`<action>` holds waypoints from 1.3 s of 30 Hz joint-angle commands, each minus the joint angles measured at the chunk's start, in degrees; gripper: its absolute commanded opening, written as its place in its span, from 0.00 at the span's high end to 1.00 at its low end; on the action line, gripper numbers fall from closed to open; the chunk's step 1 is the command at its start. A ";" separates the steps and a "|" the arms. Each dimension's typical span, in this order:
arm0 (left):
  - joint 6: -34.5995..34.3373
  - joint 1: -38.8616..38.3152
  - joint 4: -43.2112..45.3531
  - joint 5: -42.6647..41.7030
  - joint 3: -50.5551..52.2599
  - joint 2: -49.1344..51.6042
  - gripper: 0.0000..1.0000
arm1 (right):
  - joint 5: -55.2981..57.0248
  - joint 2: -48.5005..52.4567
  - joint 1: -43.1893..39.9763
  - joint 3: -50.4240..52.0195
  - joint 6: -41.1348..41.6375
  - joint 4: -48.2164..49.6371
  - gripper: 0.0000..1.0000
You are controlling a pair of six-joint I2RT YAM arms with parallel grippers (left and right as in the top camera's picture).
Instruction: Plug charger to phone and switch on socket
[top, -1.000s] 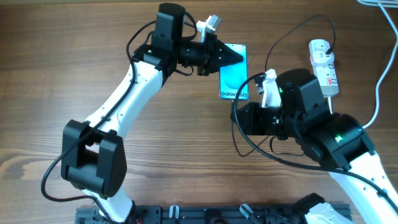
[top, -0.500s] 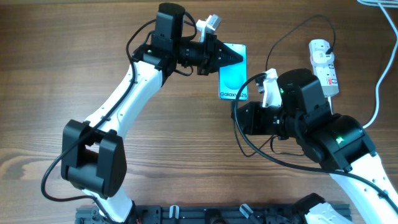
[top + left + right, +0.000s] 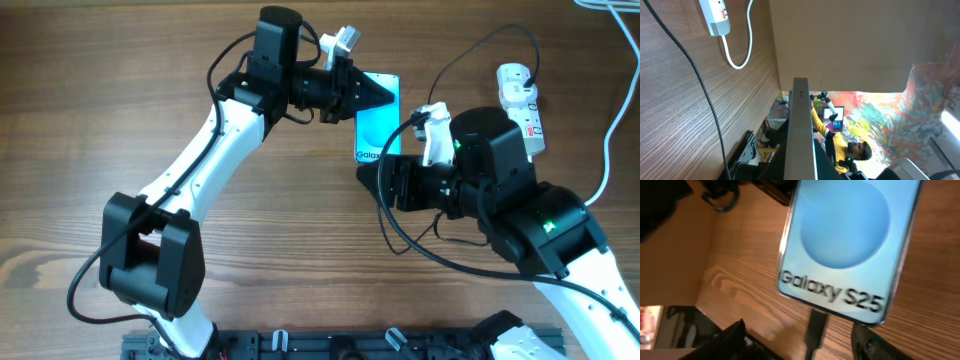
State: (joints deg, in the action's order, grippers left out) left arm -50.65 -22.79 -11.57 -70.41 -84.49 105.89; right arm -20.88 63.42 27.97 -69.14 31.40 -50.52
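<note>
Black charger (image 3: 816, 326) tip, between right gripper's open fingers, sits at phone (image 3: 845, 245) near edge, seemingly off-centre; pushing could jam it and twist phone out of clamped left gripper (image 3: 368, 92).

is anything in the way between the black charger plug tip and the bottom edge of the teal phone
Nothing visible does. The thin black charger cable's small dark plug tip sits just below the bottom edge of the flat teal-screen phone, with only bare wooden table beside it.
</note>
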 commanded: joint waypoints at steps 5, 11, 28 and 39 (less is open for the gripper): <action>-2.01 -0.96 -0.11 -3.85 -0.48 -2.08 0.96 | 2.86 0.55 -0.55 -1.44 -1.11 -5.31 0.60; -2.54 -0.94 0.26 -0.96 -0.48 -2.08 0.96 | -1.25 1.90 -0.46 -1.44 0.28 -5.73 0.64; -5.57 -0.94 0.24 4.94 -0.48 -2.08 0.96 | -0.13 2.01 -0.46 -1.44 0.17 -7.39 0.71; -6.97 -1.57 -0.94 4.94 -0.48 -2.08 0.96 | 2.05 2.78 -0.46 -1.44 -0.59 -6.99 0.96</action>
State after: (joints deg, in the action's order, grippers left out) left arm -56.53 -23.75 -11.77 -64.07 -84.49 105.89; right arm -20.86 65.06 27.59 -69.47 31.59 -57.76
